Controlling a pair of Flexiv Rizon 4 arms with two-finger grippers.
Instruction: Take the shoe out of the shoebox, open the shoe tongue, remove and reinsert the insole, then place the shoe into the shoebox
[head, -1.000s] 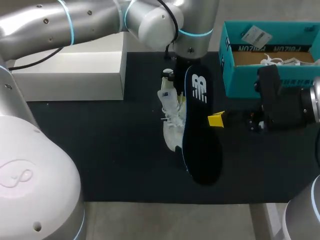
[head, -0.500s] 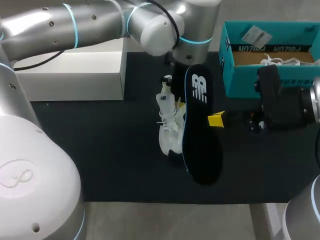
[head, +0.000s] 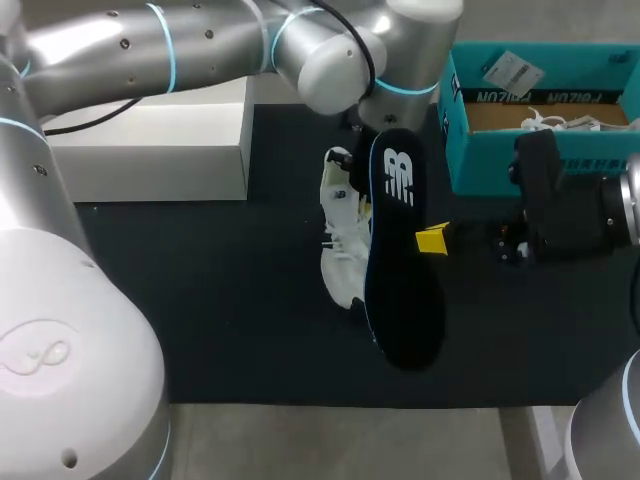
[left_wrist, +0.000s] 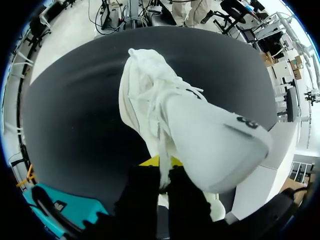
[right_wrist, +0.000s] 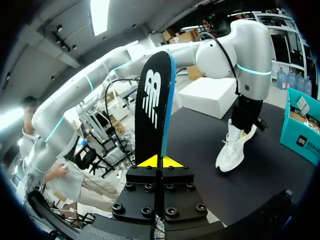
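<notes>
Left claw (left_wrist: 164, 172) gripping shoe (head: 340, 250) has swung slightly toward 3 o'clock beside insole (head: 400, 260), held unmoved in clamped right claw (right_wrist: 160, 162); reinsertion likely next

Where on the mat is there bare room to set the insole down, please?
The mat is bare left of the shoe, in front of the white box. It is crowded between shoe, insole and shoebox.
</notes>
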